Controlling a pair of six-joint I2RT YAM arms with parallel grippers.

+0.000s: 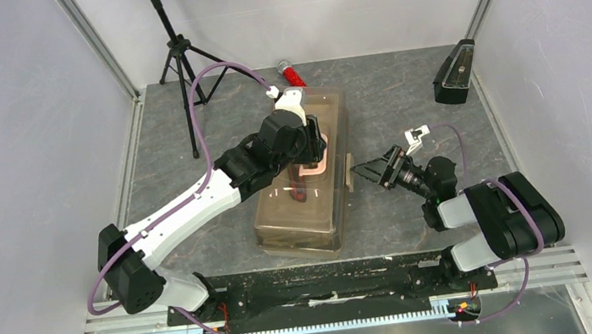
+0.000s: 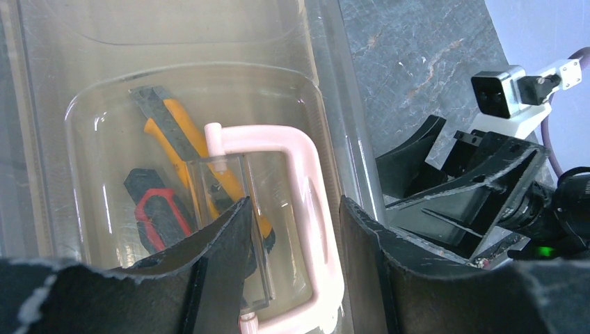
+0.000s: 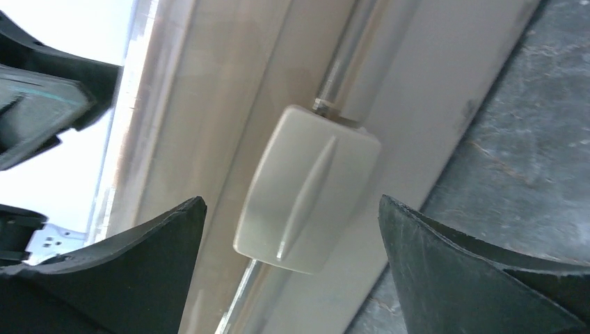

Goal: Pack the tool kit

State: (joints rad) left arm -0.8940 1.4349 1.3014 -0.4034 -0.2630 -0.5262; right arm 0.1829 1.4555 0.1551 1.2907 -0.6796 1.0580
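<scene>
My left pincer (image 2: 293, 203) stands partly spread astride the pale pink handle (image 2: 316, 174) of the toolbox (image 1: 307, 217), which lies mid-frame in the top view. My right pincer (image 3: 291, 200) gapes wide around the side latch (image 3: 309, 184), touching nothing.

Between the black fingers of the left gripper (image 2: 293, 223) the handle (image 2: 316, 209) is pale pink, on a translucent tan toolbox (image 2: 90, 69). Left of those fingers show an orange utility knife (image 2: 158, 133) and a red-and-black utility knife (image 2: 156, 219). The right gripper (image 3: 291, 202), also black, frames a cream latch (image 3: 306, 188) (plain, glossy), with the grey veined table (image 3: 515, 153) to its right.
</scene>
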